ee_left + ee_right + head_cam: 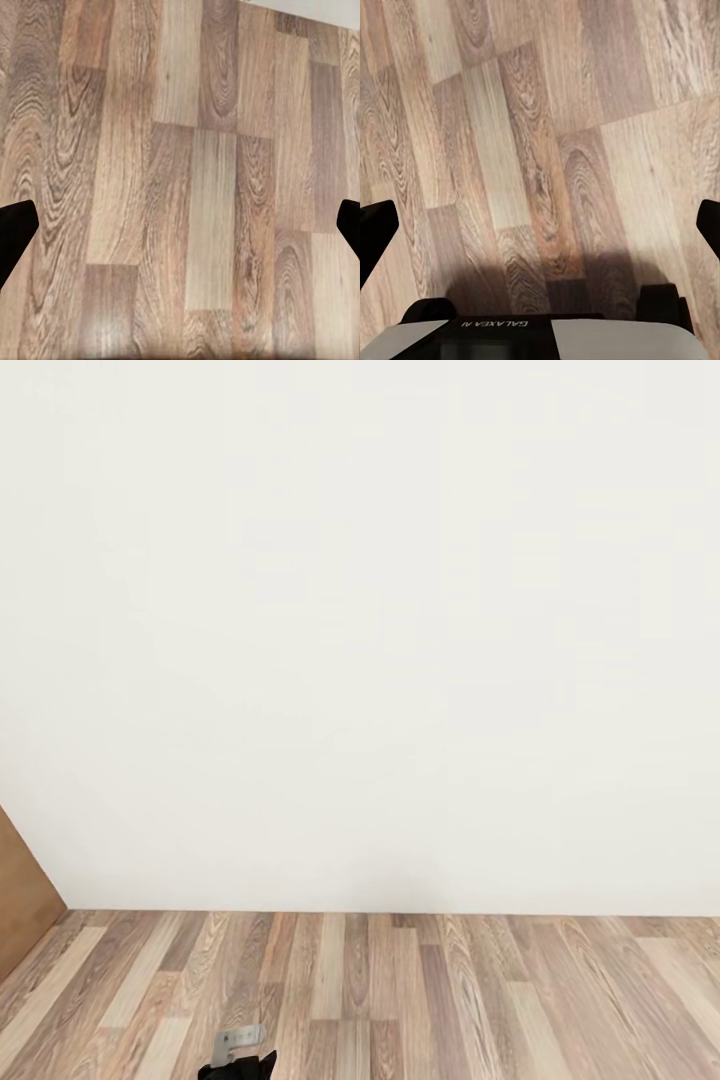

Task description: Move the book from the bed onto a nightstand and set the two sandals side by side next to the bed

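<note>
I face a bare white wall [360,620] above a wood-plank floor [400,990]. The book, the bed, the nightstand and the sandals are out of view. A small grey and black part of my left arm [240,1053] pokes in at the head view's lower edge. My left gripper [182,229] hangs open over the planks, with its black fingertips [15,236] far apart and nothing between them. My right gripper [542,229] is open too, fingertips [375,232] wide apart over bare floor.
A brown wooden door [22,905] stands at the far left where the wall meets the floor. My own grey and black base [547,339] and its shadow lie on the floor in the right wrist view.
</note>
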